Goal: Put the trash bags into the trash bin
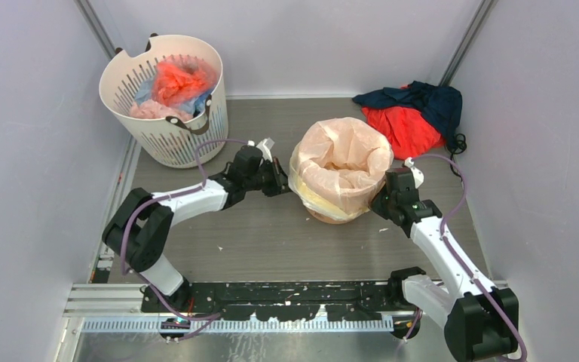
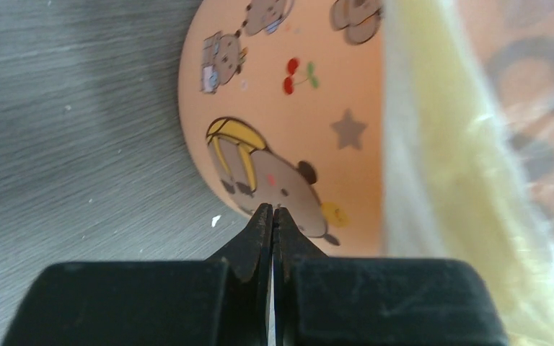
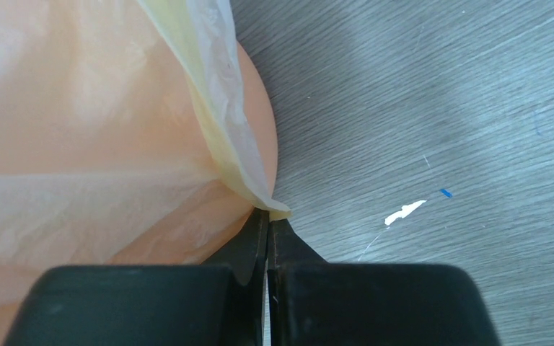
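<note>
a white slotted basket (image 1: 167, 139) holding red, pink and blue plastic bundles (image 1: 175, 84) stood in the far left corner of the bench (image 1: 271, 241). a red and navy cloth heap (image 1: 413, 111) lay in the far right corner. both were well apart from the bucket (image 1: 330, 214). round, smooth and orange, it stood upright mid-bench, mouth up. the thin, wrinkly pale-yellow bag (image 1: 341, 162) lined it, open upward, its edge folded down over the rim. the left gripper (image 1: 277, 181) was pressed together, tips by the bucket's cartoon-printed wall. the right gripper (image 1: 382, 202), at the bucket's right side, pinched a corner of the bag's hanging edge.
</note>
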Robot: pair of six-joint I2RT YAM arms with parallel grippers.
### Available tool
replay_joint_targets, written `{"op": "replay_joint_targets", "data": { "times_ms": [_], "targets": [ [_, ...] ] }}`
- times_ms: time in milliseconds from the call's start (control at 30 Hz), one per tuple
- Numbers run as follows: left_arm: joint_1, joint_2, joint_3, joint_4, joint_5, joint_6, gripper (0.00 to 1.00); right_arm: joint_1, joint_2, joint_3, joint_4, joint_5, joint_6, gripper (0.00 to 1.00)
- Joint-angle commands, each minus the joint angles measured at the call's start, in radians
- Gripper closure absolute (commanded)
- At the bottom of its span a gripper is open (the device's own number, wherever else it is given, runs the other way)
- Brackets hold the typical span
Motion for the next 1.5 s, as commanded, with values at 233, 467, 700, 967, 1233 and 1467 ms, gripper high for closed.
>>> {"op": "replay_joint_targets", "data": {
  "times_ms": [233,467,700,967,1233,1467],
  "targets": [
    [-0.003,-0.334,-0.033,-0.116,0.012,0.019,0.92,0.004,-0.017,0.014,0.020,0.068,-0.034,0.99],
    [-0.002,-0.434,0.054,-0.267,-0.013,0.009,0.74,0.004,-0.023,0.026,0.016,0.054,-0.036,0.99],
    [-0.001,-0.291,0.132,-0.278,0.039,-0.011,0.67,0.004,-0.030,0.041,0.002,0.049,-0.036,0.99],
    [-0.001,-0.211,0.145,-0.251,0.040,-0.021,0.67,0.005,-0.039,0.048,-0.006,0.045,-0.042,0.99],
    [-0.002,-0.284,0.118,-0.255,0.003,-0.041,0.63,0.005,-0.044,0.045,-0.008,0.044,-0.045,0.99],
    [-0.001,-0.346,0.100,-0.277,-0.046,-0.051,0.58,0.005,-0.059,0.033,-0.008,0.043,-0.043,0.99]
  ]
}}
